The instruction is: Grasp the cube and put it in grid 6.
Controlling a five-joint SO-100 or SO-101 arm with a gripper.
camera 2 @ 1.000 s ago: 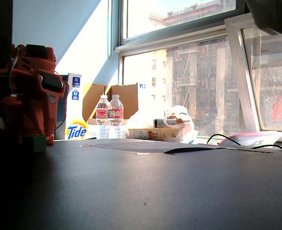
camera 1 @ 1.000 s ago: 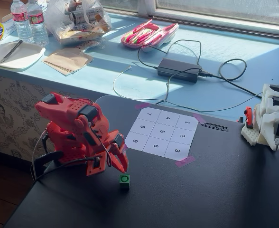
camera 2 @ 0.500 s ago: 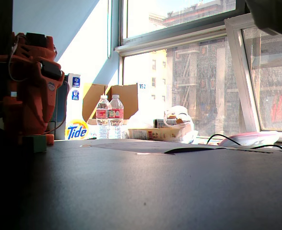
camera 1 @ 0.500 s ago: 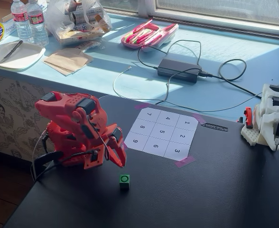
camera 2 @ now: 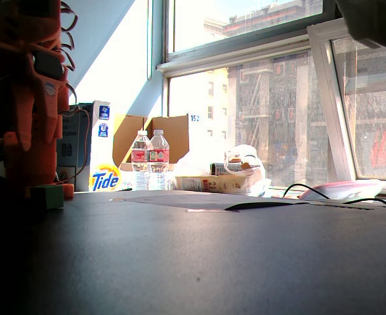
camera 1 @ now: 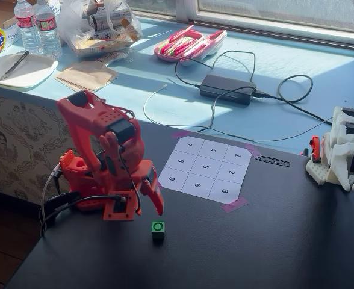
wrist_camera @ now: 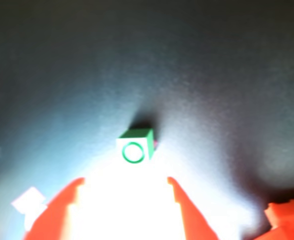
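Cube (camera 1: pixel 158 229) just beyond parted fingers (wrist_camera: pixel 189 215)

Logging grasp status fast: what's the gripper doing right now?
Gripper: open and empty; the green cube sits on the black table, just ahead of the fingertips and not between them.

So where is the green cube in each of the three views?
A fixed view: the cube lies low and centre on the black table, just below the red fingers.
Another fixed view: far left, beside the red arm.
Wrist view: centre, just beyond the fingers.
Shared landmark: the red fingers.
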